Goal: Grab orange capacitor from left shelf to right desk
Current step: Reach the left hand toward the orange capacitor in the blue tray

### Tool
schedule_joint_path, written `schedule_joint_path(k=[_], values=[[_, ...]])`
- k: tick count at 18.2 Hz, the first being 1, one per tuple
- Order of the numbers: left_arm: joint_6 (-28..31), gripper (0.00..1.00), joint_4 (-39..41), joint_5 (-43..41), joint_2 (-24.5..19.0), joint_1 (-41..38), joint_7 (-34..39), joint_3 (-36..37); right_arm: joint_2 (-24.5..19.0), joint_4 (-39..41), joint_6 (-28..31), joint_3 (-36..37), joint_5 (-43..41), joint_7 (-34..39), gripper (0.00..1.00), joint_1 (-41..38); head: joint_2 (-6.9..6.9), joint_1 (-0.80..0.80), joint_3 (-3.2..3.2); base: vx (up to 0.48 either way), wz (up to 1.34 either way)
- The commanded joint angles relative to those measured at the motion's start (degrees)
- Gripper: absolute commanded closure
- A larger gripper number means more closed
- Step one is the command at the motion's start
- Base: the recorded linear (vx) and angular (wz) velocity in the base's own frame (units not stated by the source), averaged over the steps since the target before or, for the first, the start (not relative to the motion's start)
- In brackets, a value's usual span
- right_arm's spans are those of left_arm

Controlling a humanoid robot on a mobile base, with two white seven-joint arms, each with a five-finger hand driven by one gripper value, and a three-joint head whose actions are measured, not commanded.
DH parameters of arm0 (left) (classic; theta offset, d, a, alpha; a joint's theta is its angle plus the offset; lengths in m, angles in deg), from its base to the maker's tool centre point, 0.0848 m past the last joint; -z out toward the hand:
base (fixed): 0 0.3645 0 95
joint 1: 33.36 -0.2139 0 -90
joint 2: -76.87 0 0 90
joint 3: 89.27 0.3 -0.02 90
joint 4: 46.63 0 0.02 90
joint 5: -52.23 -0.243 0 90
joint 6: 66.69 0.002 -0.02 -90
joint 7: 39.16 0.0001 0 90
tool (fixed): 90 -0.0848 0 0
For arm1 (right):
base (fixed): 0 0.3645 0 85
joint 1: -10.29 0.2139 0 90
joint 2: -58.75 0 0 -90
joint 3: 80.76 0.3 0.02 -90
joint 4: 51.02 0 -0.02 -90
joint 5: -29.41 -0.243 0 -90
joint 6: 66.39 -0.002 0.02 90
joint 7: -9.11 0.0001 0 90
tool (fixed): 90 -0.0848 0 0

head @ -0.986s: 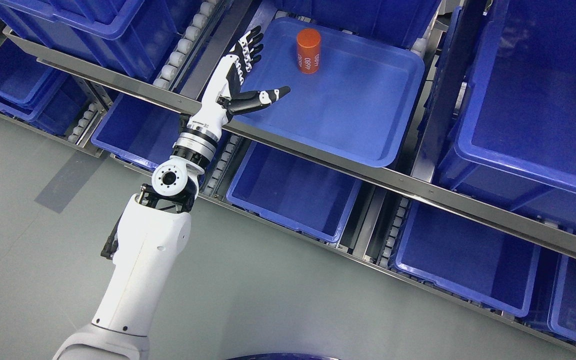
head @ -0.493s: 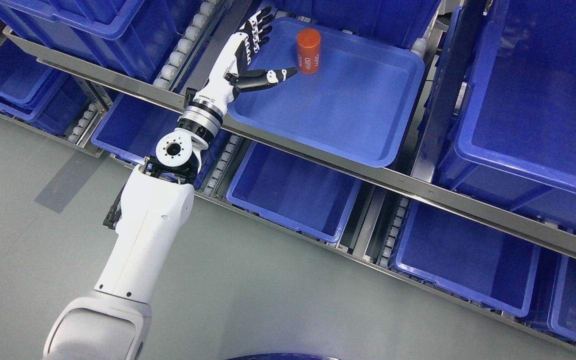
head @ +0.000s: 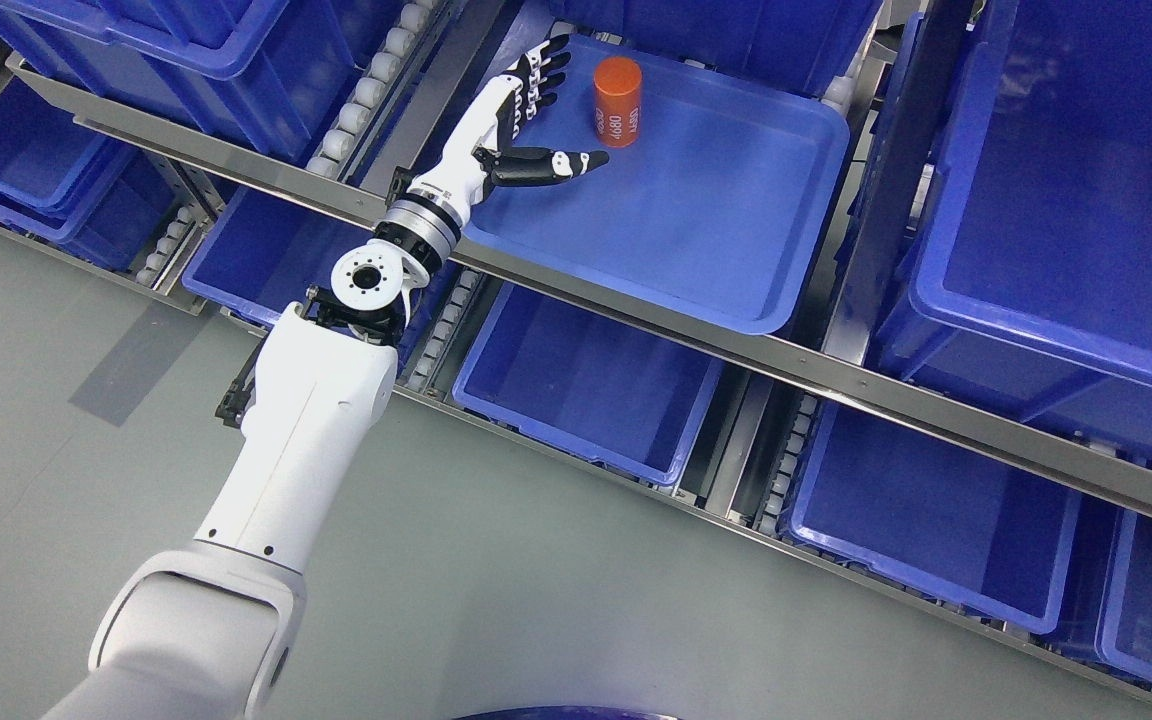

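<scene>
My left robot hand spread wide, just left of orange capacitor, not touching; capacitor upright in blue tray.

1 orange capacitor; 1 shallow blue tray; 1 robot hand; approx. 9 blue bins.

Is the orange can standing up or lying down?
Standing up. The can shows its round top facing up, and its bottom sits flat in the tray.
</scene>
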Motion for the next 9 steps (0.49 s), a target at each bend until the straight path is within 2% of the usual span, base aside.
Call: schedule_joint_path(k=[1, 9], values=[[-0.2, 0.04, -9.3, -0.7, -1.0, 3.4, -0.1, 4.4, 1.0, 1.3, 0.2, 0.7, 0.0, 0.0, 0.0, -1.9, 0.0, 0.0, 0.0, 0.0, 0.0], [-0.2, 0.1, -12.3, -0.7, -1.0, 6.3, -0.2, 7.8, 1.0, 1.3, 0.2, 0.6, 0.0, 0.0, 0.0, -1.9, 0.0, 0.0, 0.0, 0.029, -0.02]])
